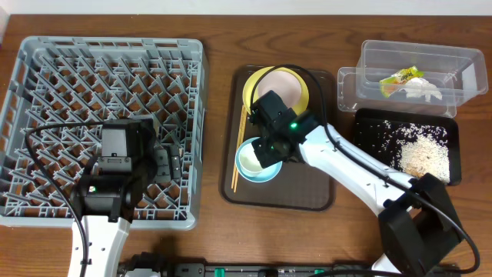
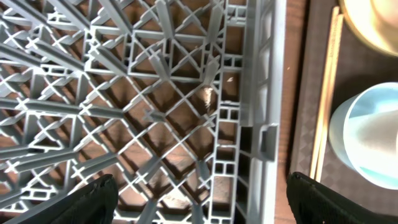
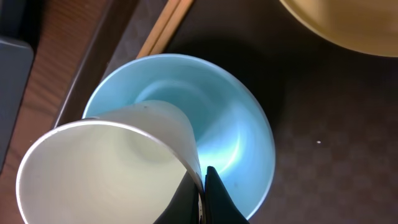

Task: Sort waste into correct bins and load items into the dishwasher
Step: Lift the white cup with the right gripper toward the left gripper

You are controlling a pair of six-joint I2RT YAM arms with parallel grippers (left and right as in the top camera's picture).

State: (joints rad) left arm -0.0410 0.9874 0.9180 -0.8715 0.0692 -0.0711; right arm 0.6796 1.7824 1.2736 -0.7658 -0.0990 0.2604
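Note:
My right gripper (image 3: 203, 193) is shut on the rim of the small white cup (image 3: 93, 168), one finger inside the wall and one outside. The cup stands tilted in the light blue bowl (image 3: 230, 124), which rests on the brown serving tray (image 1: 307, 192). Overhead, the right gripper (image 1: 269, 150) hangs over the bowl (image 1: 257, 171). The yellow plate (image 1: 254, 88) lies behind it, and the chopsticks (image 1: 239, 146) run along the tray's left side. My left gripper (image 2: 199, 199) is open over the right edge of the grey dishwasher rack (image 2: 155, 93), holding nothing.
At the back right stands a clear tub (image 1: 453, 61) holding the green-and-yellow wrapper (image 1: 401, 79). In front of it, a black tray (image 1: 369, 131) carries loose rice (image 1: 423, 154). The rack (image 1: 46, 92) fills the table's left side.

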